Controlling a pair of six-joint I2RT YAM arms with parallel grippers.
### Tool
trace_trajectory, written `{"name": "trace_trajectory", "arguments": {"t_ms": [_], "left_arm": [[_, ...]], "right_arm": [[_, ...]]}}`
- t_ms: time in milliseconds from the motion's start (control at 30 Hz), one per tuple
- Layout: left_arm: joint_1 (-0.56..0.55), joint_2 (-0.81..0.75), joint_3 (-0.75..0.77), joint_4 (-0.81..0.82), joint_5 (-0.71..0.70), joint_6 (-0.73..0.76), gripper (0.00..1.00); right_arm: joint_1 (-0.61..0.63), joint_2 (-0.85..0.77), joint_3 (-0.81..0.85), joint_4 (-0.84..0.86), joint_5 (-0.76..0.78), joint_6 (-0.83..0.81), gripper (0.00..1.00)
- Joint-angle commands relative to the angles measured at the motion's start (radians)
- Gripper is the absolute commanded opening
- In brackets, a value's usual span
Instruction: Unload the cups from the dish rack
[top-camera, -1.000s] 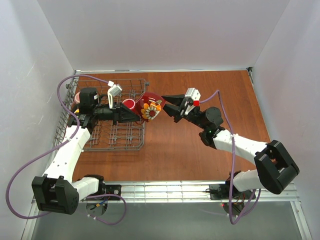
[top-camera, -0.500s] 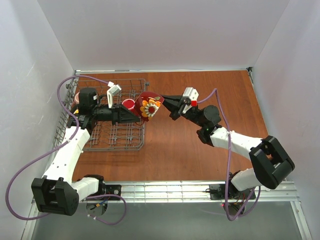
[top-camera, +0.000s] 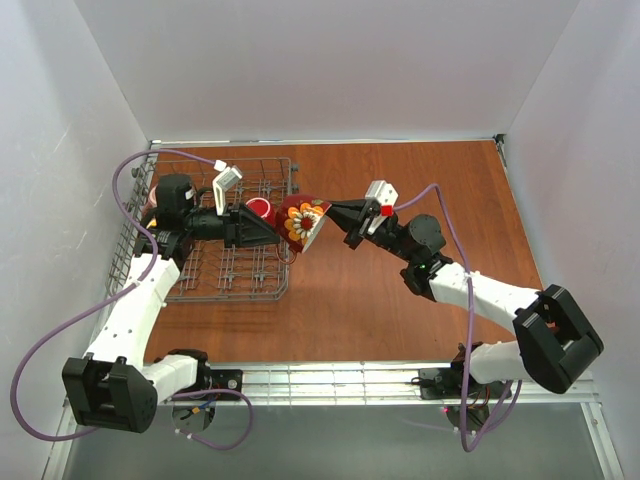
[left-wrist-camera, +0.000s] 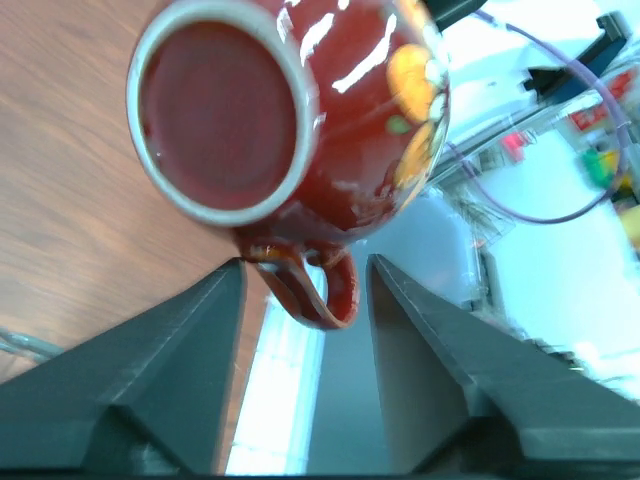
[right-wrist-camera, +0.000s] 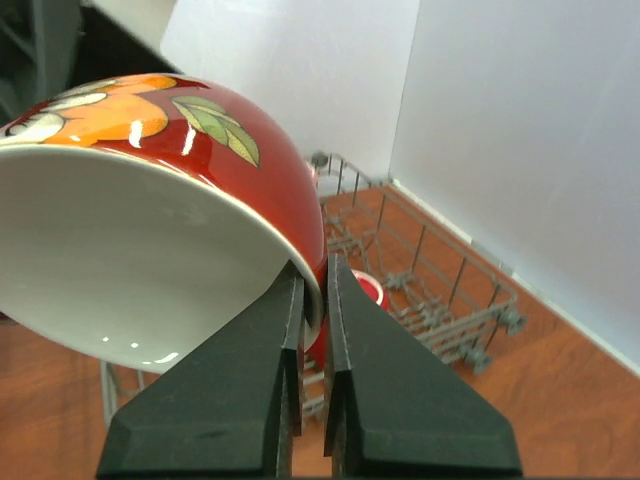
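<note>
The dark red floral mug hangs in the air just right of the dish rack, between both grippers. My right gripper is shut on its rim; in the right wrist view the fingers pinch the rim with the white inside on the left. My left gripper is open; in the left wrist view the mug's handle sits between the spread jaws without touching them, and the mug's base faces the camera. A plain red mug stands in the rack and also shows in the right wrist view.
The grey wire rack fills the table's left side, with my left arm stretched over it. Something pink shows at the rack's far left behind the left wrist. Brown tabletop lies right of the rack. White walls enclose the back and sides.
My right gripper has come in from the right and closed on the floral mug's rim. The mug has shifted slightly right and toward the near side. The left arm has hardly moved.
</note>
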Motion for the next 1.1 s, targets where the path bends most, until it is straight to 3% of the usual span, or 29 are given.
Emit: {"name": "trace_trajectory", "arguments": {"t_ms": [0, 233, 333, 500, 667, 900, 1067], "left_arm": [[0.007, -0.019, 0.008, 0.036, -0.041, 0.029, 0.55], [0.007, -0.013, 0.012, 0.006, -0.130, 0.067, 0.66], [0.007, -0.010, 0.035, -0.023, -0.182, 0.098, 0.70], [0.007, 0.007, 0.111, -0.149, -0.366, 0.228, 0.73], [0.007, 0.030, 0.168, -0.216, -0.515, 0.268, 0.73], [0.007, 0.050, 0.188, -0.283, -0.667, 0.313, 0.73], [0.007, 0.039, 0.183, -0.301, -0.686, 0.365, 0.73]], "right_arm": [[0.005, -0.068, 0.005, -0.007, 0.059, 0.027, 0.01], [-0.007, -0.102, 0.002, -0.142, 0.131, 0.013, 0.01], [-0.029, -0.128, 0.022, -0.280, 0.165, 0.010, 0.01], [-0.103, -0.186, 0.100, -0.673, 0.219, -0.024, 0.01], [-0.210, -0.228, 0.139, -0.997, 0.260, -0.027, 0.01], [-0.409, -0.096, 0.323, -1.403, 0.257, -0.033, 0.01], [-0.500, -0.012, 0.433, -1.530, 0.260, -0.050, 0.01]]}}
